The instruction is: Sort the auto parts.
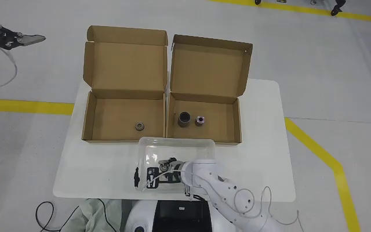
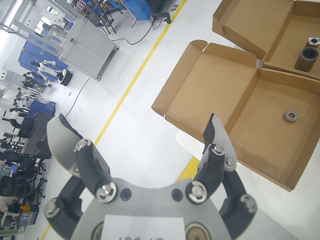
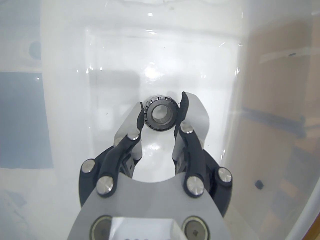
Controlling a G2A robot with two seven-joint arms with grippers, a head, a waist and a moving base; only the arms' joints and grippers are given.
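My right gripper [image 3: 162,104] is down inside the clear plastic tray [image 3: 120,51], shut on a dark roller bearing [image 3: 160,114] whose bore faces the camera. In the top view the same gripper [image 1: 164,169] sits in the tray [image 1: 177,141] at the table's near edge. A second bearing [image 1: 139,124] lies in the left cardboard box [image 1: 110,127]. The right box [image 1: 223,127] holds a dark cylinder [image 1: 185,118] and a small silver sleeve [image 1: 200,120]. Off the table at the far left, my left gripper [image 2: 136,119] hangs open over the floor with nothing in it.
Both boxes stand side by side at the back of the white table [image 1: 255,168], their lids folded up behind them. In the left wrist view the left box [image 2: 262,138] lies just beyond the open fingers. Yellow floor lines run around the table.
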